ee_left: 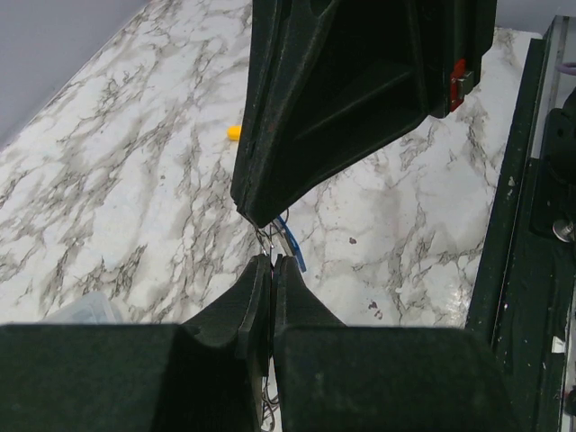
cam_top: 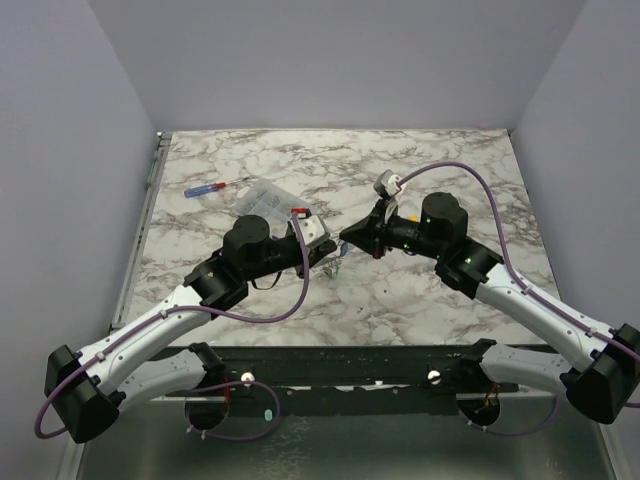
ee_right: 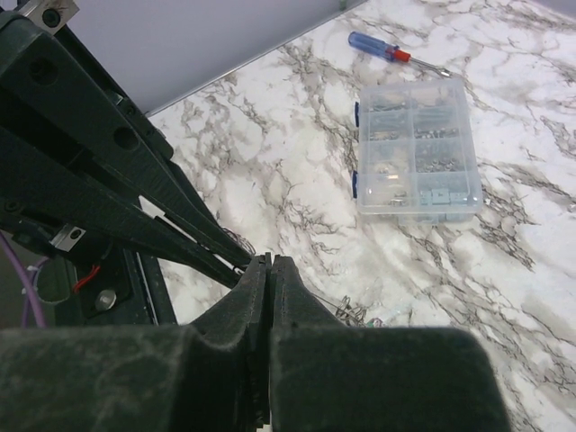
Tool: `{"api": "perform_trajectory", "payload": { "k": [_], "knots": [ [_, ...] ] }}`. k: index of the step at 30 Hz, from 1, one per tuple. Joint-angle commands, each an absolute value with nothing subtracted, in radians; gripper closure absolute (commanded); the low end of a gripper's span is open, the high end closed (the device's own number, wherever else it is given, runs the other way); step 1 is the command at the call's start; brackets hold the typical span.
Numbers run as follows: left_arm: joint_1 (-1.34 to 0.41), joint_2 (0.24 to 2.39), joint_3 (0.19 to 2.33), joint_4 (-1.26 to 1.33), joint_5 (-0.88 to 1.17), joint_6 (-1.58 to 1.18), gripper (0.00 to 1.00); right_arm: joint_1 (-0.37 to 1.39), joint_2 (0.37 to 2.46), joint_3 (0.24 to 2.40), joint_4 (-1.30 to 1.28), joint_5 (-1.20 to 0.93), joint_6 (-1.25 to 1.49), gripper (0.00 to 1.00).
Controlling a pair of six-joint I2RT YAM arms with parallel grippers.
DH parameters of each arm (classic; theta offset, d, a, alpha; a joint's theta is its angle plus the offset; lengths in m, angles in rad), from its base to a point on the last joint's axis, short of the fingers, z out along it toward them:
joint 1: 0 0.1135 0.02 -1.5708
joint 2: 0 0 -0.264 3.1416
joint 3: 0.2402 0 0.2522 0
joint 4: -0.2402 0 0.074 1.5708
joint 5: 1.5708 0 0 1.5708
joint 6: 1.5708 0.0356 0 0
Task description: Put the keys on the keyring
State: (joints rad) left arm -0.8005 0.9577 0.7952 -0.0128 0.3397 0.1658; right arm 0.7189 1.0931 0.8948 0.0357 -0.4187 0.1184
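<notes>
My two grippers meet tip to tip above the table's middle. My left gripper (cam_top: 328, 250) (ee_left: 272, 261) is shut on the thin wire of the keyring (ee_left: 264, 239), which runs down through its fingers. My right gripper (cam_top: 346, 238) (ee_right: 271, 262) is shut, its tip touching the ring and the top of a blue key (ee_left: 293, 243), which it seems to pinch. A bunch of wire with a green key (ee_right: 373, 320) hangs just below. A small orange key (ee_left: 234, 132) lies on the table beyond.
A clear plastic compartment box (cam_top: 268, 201) (ee_right: 416, 148) lies behind the left gripper. A red-and-blue-handled screwdriver (cam_top: 208, 187) (ee_right: 389, 51) lies past it, near the left rear. The table's metal front rail (ee_left: 517, 225) runs along the near edge.
</notes>
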Motion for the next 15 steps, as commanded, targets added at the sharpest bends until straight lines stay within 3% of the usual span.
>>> {"api": "perform_trajectory", "payload": {
  "k": [1,15],
  "knots": [
    [-0.804,0.945,0.791,0.009,0.368,0.174,1.00,0.723,1.102,0.924,0.033,-0.354,0.115,0.99],
    [-0.803,0.935,0.793,0.011,0.364,0.177,1.00,0.723,1.108,0.929,-0.033,-0.338,0.143,0.99]
  ]
}}
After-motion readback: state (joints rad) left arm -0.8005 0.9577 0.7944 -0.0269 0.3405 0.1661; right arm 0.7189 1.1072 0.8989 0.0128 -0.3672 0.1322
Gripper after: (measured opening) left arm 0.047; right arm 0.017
